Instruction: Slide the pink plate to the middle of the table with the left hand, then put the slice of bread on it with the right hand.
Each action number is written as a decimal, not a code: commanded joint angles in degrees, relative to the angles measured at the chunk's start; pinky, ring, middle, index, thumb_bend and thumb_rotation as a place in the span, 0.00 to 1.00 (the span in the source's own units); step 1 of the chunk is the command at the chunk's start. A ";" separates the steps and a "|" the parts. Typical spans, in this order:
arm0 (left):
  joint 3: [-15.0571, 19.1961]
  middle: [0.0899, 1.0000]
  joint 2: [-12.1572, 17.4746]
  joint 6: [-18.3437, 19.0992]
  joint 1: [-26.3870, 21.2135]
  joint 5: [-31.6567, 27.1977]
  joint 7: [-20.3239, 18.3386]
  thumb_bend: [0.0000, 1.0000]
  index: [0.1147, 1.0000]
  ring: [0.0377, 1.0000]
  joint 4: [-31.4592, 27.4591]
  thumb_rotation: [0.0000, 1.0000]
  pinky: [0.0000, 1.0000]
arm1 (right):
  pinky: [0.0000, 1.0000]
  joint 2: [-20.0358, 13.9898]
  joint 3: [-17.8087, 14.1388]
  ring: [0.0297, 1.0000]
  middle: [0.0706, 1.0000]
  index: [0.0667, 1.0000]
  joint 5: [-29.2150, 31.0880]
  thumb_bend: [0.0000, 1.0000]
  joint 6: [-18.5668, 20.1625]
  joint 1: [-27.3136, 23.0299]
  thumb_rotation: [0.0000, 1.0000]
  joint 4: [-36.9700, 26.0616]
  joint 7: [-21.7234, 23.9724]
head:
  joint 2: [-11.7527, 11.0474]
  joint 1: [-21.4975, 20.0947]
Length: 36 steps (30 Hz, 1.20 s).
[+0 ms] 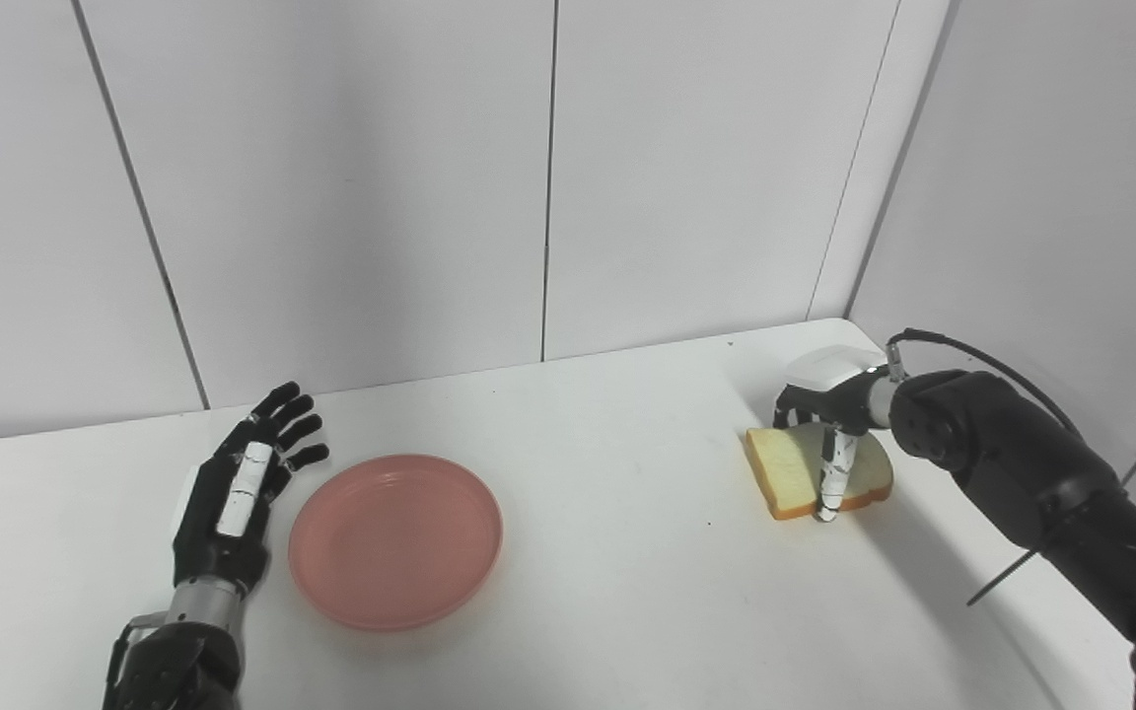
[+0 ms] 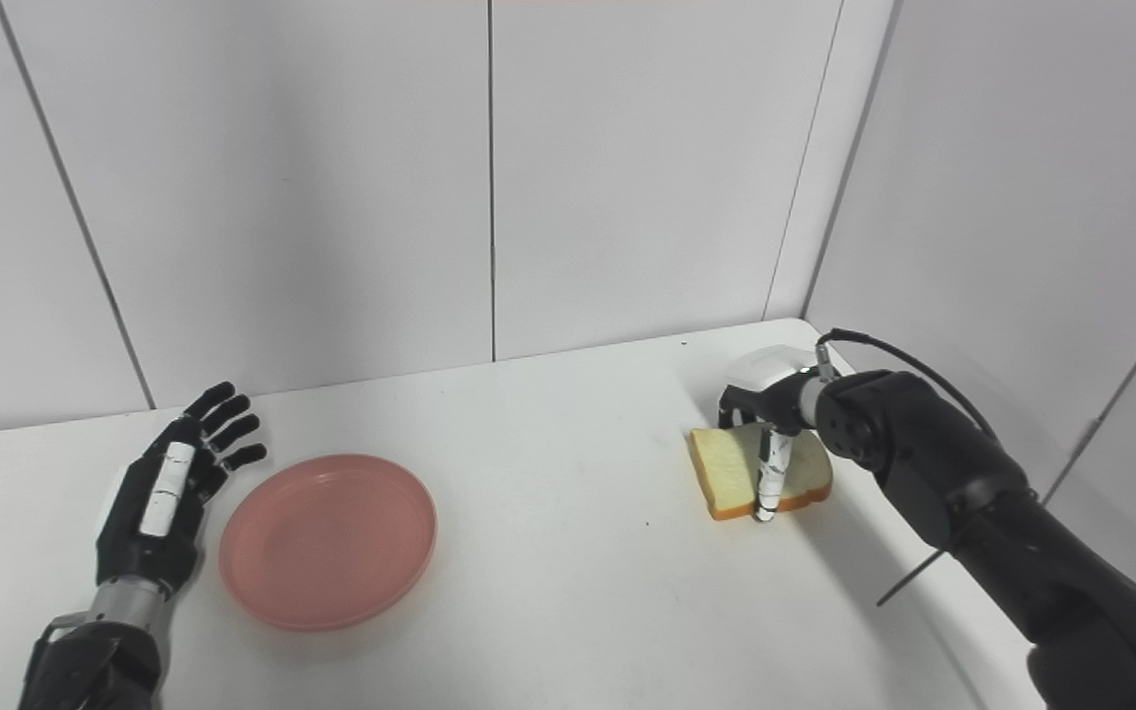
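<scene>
The pink plate [image 1: 395, 539] lies flat on the white table [image 1: 627, 592], left of the middle. My left hand [image 1: 233, 498] is open, fingers spread and pointing away, just left of the plate's rim and apart from it. The slice of bread [image 1: 805, 471] lies on the table at the far right. My right hand [image 1: 829, 414] is over it, thumb [image 1: 832, 483] down across the slice to its near edge and fingers curled at its far edge, closed on the slice, which rests on the table.
Grey wall panels stand close behind the table and along its right side [image 1: 1022, 197]. A black cable [image 1: 982, 360] loops above my right wrist. The table's right edge runs just beyond the bread.
</scene>
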 commanded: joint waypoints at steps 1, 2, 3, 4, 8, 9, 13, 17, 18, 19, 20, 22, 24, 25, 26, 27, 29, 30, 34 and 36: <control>-0.22 0.81 -0.10 -0.27 2.42 -0.10 -0.04 0.95 0.72 0.80 1.02 0.69 0.69 | 0.40 -1.22 0.97 0.44 0.50 0.63 -0.07 0.70 -0.93 1.21 0.29 0.01 1.69 | 0.06 0.03; -0.20 0.81 -0.15 -0.19 2.43 -0.11 0.04 0.95 0.72 0.80 0.92 0.69 0.69 | 0.40 -1.30 0.98 0.43 0.49 0.62 -0.15 0.71 -0.97 1.29 0.30 -0.16 1.54 | 0.10 0.02; -0.19 0.80 -0.19 -0.14 2.44 -0.12 0.09 0.95 0.71 0.80 0.85 0.69 0.69 | 0.39 -1.35 1.00 0.42 0.49 0.61 -0.19 0.71 -1.01 1.34 0.30 -0.28 1.43 | 0.10 0.02; -0.14 0.80 -0.26 -0.12 2.45 -0.26 -0.02 0.95 0.71 0.80 0.80 0.69 0.69 | 0.39 -1.38 0.89 0.42 0.49 0.61 -0.08 0.71 -0.89 1.38 0.30 -0.43 1.43 | 0.10 0.02; -0.27 0.81 -0.37 -0.05 2.53 -0.28 -0.16 0.93 0.72 0.80 0.60 0.69 0.71 | 0.40 -1.54 1.03 0.44 0.51 0.60 -0.92 0.72 0.21 1.23 0.32 -1.63 2.00 | 0.16 0.03; -0.30 0.81 -0.38 0.00 2.53 -0.27 -0.18 0.93 0.72 0.80 0.57 0.69 0.71 | 0.40 -1.56 1.03 0.44 0.52 0.62 -1.10 0.72 0.48 1.16 0.33 -1.92 2.16 | 0.16 0.03; -0.35 0.81 -0.43 0.06 2.49 -0.29 -0.15 0.93 0.72 0.80 0.66 0.69 0.70 | 0.44 -1.67 0.45 0.47 0.55 0.69 -0.65 0.73 1.51 0.82 0.36 -3.48 3.68 | 0.27 -0.02; -0.47 0.81 -0.59 0.14 2.47 -0.15 0.14 0.93 0.72 0.80 0.64 0.69 0.71 | 0.46 -1.73 -0.32 0.50 0.58 0.77 -0.33 0.75 2.23 0.36 0.36 -5.98 5.20 | 0.22 0.16; -0.48 0.81 -0.65 0.13 2.48 -0.19 0.13 0.93 0.72 0.80 0.62 0.69 0.70 | 0.48 -1.62 -0.46 0.52 0.59 0.78 -0.25 0.75 2.41 0.04 0.36 -6.53 5.77 | 0.22 0.16; -0.48 0.81 -0.72 0.13 2.48 -0.24 0.13 0.93 0.72 0.80 0.61 0.69 0.70 | 0.49 -1.54 -0.58 0.53 0.61 0.78 -0.17 0.74 2.46 -0.24 0.36 -6.98 6.19 | 0.21 0.29; -0.49 0.81 -0.76 0.12 2.48 -0.26 0.12 0.93 0.72 0.80 0.59 0.69 0.71 | 0.50 -1.46 -0.72 0.54 0.60 0.78 -0.14 0.74 2.54 -0.40 0.38 -7.28 6.55 | 0.21 0.29; -0.55 0.81 -0.93 0.17 2.47 -0.25 0.16 0.92 0.72 0.81 0.55 0.69 0.71 | 0.49 -1.44 -0.45 0.52 0.59 0.74 -0.72 0.75 1.37 -1.55 0.41 -8.34 6.87 | 0.24 0.67; -0.66 0.82 -1.10 0.18 2.44 -0.06 0.42 0.92 0.72 0.81 0.59 0.69 0.71 | 0.46 -1.16 -0.51 0.50 0.57 0.71 -0.61 0.75 0.94 -2.78 0.41 -9.20 7.55 | 0.24 0.95; -0.71 0.82 -1.16 0.07 2.42 0.02 0.55 0.92 0.72 0.81 0.66 0.69 0.71 | 0.45 -0.90 -0.70 0.49 0.56 0.70 -0.16 0.74 1.23 -3.36 0.39 -9.76 8.33 | 0.24 1.03; -0.79 0.81 -1.24 0.06 2.43 0.11 0.70 0.92 0.72 0.81 0.60 0.69 0.70 | 0.44 -0.59 -0.83 0.48 0.55 0.69 0.23 0.73 1.60 -4.05 0.36 -10.36 9.33 | 0.19 1.22; -0.86 0.81 -1.29 -0.01 2.44 0.18 0.81 0.92 0.72 0.80 0.60 0.69 0.70 | 0.44 -0.27 -0.84 0.48 0.54 0.68 0.36 0.71 1.83 -4.75 0.35 -10.97 10.15 | 0.17 1.30; -1.02 0.81 -1.39 -0.13 2.44 0.37 1.15 0.92 0.72 0.80 0.66 0.70 0.69 | 0.43 0.38 -0.67 0.47 0.54 0.68 -0.05 0.71 1.80 -6.06 0.34 -11.77 11.30 | 0.06 1.53; -1.11 0.81 -1.45 -0.19 2.41 0.48 1.40 0.92 0.72 0.80 0.79 0.70 0.69 | 0.42 0.67 -0.58 0.46 0.53 0.68 -0.09 0.70 1.45 -6.67 0.34 -11.91 11.61 | 0.00 1.84; -1.44 0.81 -1.65 -0.30 2.49 0.59 1.87 0.92 0.72 0.80 0.81 0.70 0.68 | 0.40 2.11 -0.32 0.44 0.51 0.67 0.28 0.71 0.78 -9.11 0.34 -12.62 12.76 | -0.13 2.69; -1.52 0.81 -1.84 -0.35 2.55 0.46 1.92 0.92 0.73 0.80 0.76 0.70 0.69 | 0.39 2.77 0.25 0.43 0.50 0.68 -0.18 0.71 0.07 -10.26 0.35 -12.80 12.81 | -0.18 3.25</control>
